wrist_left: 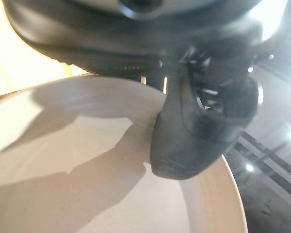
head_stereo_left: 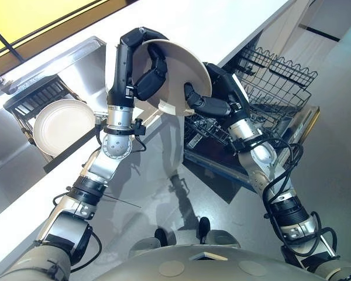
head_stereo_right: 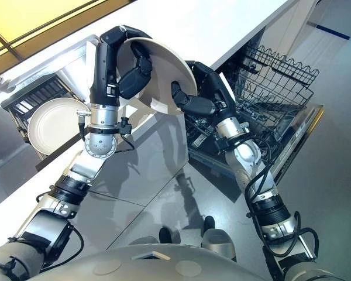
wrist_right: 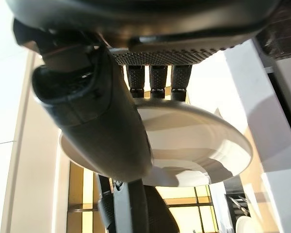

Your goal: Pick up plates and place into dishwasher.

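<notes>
Both hands are on one plate (head_stereo_left: 178,73), held up between the sink (head_stereo_left: 76,70) and the open dishwasher (head_stereo_left: 269,93): left hand (head_stereo_left: 149,76) pinches its upper rim, right hand (head_stereo_left: 206,104) is closing around the right edge. Another plate (head_stereo_left: 63,126) sits in the sink's rack (head_stereo_left: 32,99).

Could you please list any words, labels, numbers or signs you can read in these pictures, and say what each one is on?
None can be read.
The held plate, gripped by the left hand with the right hand closing on it, is plain.
The second plate, the dishwasher rack and the counter bear no legible print.
</notes>
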Controlling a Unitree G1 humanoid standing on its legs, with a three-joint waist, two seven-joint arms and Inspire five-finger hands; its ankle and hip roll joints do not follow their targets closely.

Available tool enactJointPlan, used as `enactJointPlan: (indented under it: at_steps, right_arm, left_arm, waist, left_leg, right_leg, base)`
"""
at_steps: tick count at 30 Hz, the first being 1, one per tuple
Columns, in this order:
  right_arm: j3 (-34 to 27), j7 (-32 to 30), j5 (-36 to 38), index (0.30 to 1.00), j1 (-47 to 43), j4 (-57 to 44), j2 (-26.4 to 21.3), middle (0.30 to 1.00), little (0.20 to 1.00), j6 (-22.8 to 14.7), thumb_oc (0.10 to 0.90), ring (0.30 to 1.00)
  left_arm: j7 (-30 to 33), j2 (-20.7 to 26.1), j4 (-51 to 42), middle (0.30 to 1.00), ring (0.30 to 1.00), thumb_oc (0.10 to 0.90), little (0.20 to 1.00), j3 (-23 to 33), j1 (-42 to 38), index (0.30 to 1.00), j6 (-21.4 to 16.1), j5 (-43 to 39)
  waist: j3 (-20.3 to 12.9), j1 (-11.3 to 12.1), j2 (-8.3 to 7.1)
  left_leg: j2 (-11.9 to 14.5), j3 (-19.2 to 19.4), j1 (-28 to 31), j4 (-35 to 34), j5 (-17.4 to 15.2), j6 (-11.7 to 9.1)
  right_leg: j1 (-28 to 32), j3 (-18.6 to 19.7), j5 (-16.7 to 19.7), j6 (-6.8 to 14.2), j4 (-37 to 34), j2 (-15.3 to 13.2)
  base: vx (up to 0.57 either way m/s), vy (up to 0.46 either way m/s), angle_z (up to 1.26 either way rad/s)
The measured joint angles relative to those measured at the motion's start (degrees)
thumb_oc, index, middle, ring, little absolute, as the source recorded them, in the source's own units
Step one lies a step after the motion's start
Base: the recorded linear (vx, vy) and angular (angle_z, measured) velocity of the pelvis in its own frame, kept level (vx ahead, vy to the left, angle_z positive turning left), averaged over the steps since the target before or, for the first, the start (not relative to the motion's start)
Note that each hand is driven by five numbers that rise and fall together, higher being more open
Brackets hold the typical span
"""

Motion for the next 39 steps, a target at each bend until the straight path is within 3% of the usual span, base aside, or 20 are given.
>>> enactJointPlan:
  at_steps: [9, 10, 11, 12, 19, 21, 26, 31, 35, 39]
  right_arm:
    - [0.29, -1.03, -0.06, 0.3, 1.97, 0.55, -0.19, 0.3, 0.2, -0.28, 0.1, 0.3]
    - [0.29, -1.04, -0.06, 0.3, 2.13, 0.55, -0.21, 0.3, 0.2, -0.46, 0.1, 0.3]
    - [0.29, -1.09, -0.07, 0.3, 2.2, 0.55, -0.27, 0.3, 0.2, -0.55, 0.1, 0.3]
    - [0.29, -1.14, -0.07, 0.3, 2.21, 0.55, -0.33, 0.3, 0.2, -0.57, 0.1, 0.3]
    - [-2.59, -6.66, -0.02, 0.3, 1.02, 2.92, -2.6, 0.3, 0.2, -1.37, 0.1, 0.3]
    - [-3.53, -8.68, -0.35, 0.3, -0.66, 3.0, -2.85, 0.3, 0.2, -2.6, 0.1, 0.3]
    - [-8.92, -16.78, -4.76, 0.3, -9.18, 6.88, -6.2, 0.3, 0.2, -6.43, 0.1, 0.3]
    - [-16.84, -26.63, -10.43, 0.3, -13.1, 16.14, -13.58, 0.3, 0.2, -8.48, 0.1, 0.3]
    - [-21.41, -30.29, -16.66, 0.3, -13.25, 27.97, -19.28, 0.3, 0.2, -6.56, 0.1, 0.3]
    - [-22.56, -30.06, -20.61, 0.3, -11.9, 35.32, -21.19, 0.3, 0.2, -3.26, 0.1, 0.3]
  left_arm:
    - [-5.32, -1.44, -0.05, 0.3, 0.3, 0.1, 0.2, 0.05, 1.83, 0.3, 2.44, -5.48]
    - [-6.07, -1.43, -0.05, 0.34, 0.34, 0.147, 0.247, 0.06, 1.88, 0.34, 2.53, -6.38]
    - [-6.93, -1.47, -0.05, 0.549, 0.549, 0.391, 0.491, 0.13, 2.03, 0.549, 2.58, -7.62]
    - [-7.69, -1.58, -0.05, 0.9, 0.9, 0.8, 0.9, 0.14, 2.08, 0.9, 2.75, -8.79]
    - [-23.23, -2.09, -0.9, 0.9, 0.9, 0.8, 0.9, -0.77, 2.37, 0.9, 4.92, -25.46]
    - [-24.97, -1.96, -1.44, 0.9, 0.9, 0.8, 0.9, -0.81, 2.36, 0.9, 5.92, -27.17]
    - [-26.82, 3.68, -2.29, 0.9, 0.9, 0.8, 0.9, 0.13, -0.22, 0.9, 8.81, -31.37]
    - [-26.57, 9.49, -2.8, 0.9, 0.9, 0.8, 0.9, 6.58, -1.29, 0.9, 8.83, -32.59]
    - [-26.38, 13.49, -2.66, 0.9, 0.9, 0.8, 0.9, 12.05, -1.18, 0.9, 8.81, -32.9]
    - [-25.91, 15.23, -2.54, 0.9, 0.9, 0.8, 0.9, 15.85, -0.83, 0.9, 8.79, -34.63]
  waist:
    - [0.07, 0.34, -0.13]
    - [0.08, 0.34, -0.14]
    - [0.08, 0.32, -0.14]
    - [0.08, 0.33, -0.14]
    - [0.08, 1.6, -0.14]
    - [0.08, 1.6, -0.14]
    - [0.08, 1.63, -0.12]
    - [0.07, 3.08, -0.09]
    - [0.11, 3.45, -0.03]
    - [0.18, 4.52, 0.09]
  left_leg:
    - [-0.06, -0.23, -0.1, -0.02, 0.06, 0.08]
    - [-0.06, -0.26, -0.1, -0.02, 0.06, 0.09]
    - [-0.06, -0.28, -0.1, -0.02, 0.06, 0.09]
    - [-0.06, -0.29, -0.1, -0.02, 0.06, 0.09]
    - [-0.15, -0.65, -0.09, -0.02, 0.14, 0.2]
    - [-0.13, -0.72, -0.09, -0.02, 0.16, 0.22]
    - [-0.18, -2.65, -0.18, -0.04, 0.44, 0.2]
    - [-0.21, -3.64, -0.54, -0.07, 0.61, 0.25]
    - [-0.44, -5.38, -1.29, -0.08, 0.92, 0.49]
    - [-0.44, -5.88, -1.31, -0.15, 0.95, 0.48]
  right_leg:
    - [0.02, -0.39, -0.01, 0.01, -0.01, -0.1]
    - [0.02, -0.48, -0.01, 0.01, -0.01, -0.11]
    - [0.03, -0.66, -0.01, 0.02, -0.01, -0.12]
    - [0.02, -0.7, -0.01, 0.01, -0.01, -0.12]
    - [0.21, -0.96, -0.02, 0.03, -0.03, -0.25]
    - [0.27, -1.02, -0.02, 0.04, -0.05, -0.26]
    - [0.67, -2.14, -0.12, 0.13, -0.09, -0.36]
    - [0.84, -2.9, -0.27, 0.26, -0.09, -0.57]
    - [0.84, -4.21, -0.46, 0.45, -0.08, -1.03]
    - [1.11, -4.79, -0.58, 0.57, -0.07, -1.09]
  base:
    - [0.0, 0.0, 0.0]
    - [0.0, 0.0, 0.0]
    - [0.0, 0.0, 0.0]
    - [0.0, 0.0, 0.0]
    - [0.01, -0.008, 0.01]
    - [0.0, -0.015, 0.01]
    - [0.0, -0.039, 0.11]
    - [0.0, -0.042, 0.11]
    - [0.03, -0.026, 0.22]
    - [0.06, -0.017, 0.08]
